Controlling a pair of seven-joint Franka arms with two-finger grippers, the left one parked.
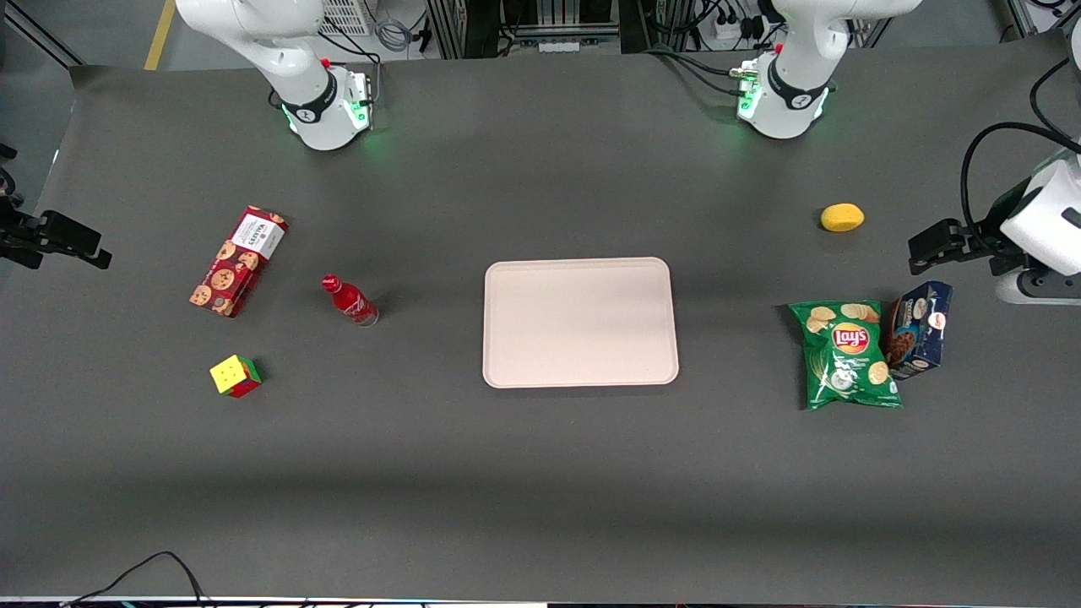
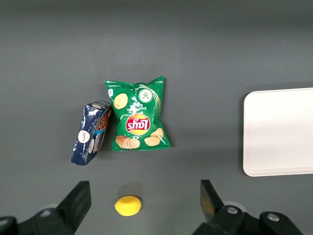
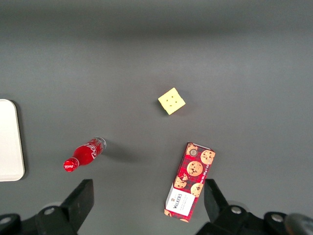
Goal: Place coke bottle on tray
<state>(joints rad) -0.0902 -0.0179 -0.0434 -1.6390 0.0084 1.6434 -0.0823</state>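
The coke bottle [image 1: 349, 301] is slim and red with a red cap. It stands on the dark table between the red cookie box [image 1: 238, 260] and the tray [image 1: 580, 322]. The tray is a large, bare pinkish-beige rectangle at the table's middle. My gripper [image 1: 84, 249] hovers at the working arm's end of the table, well apart from the bottle, open and empty. In the right wrist view the gripper [image 3: 148, 200] has its fingers wide apart above the table, with the bottle [image 3: 84, 154], the cookie box [image 3: 190, 181] and the tray's edge [image 3: 10, 139] below.
A colour cube [image 1: 236, 376] lies nearer the front camera than the cookie box. Toward the parked arm's end lie a green chips bag [image 1: 846, 355], a blue box [image 1: 919, 329] and a yellow lemon [image 1: 842, 217].
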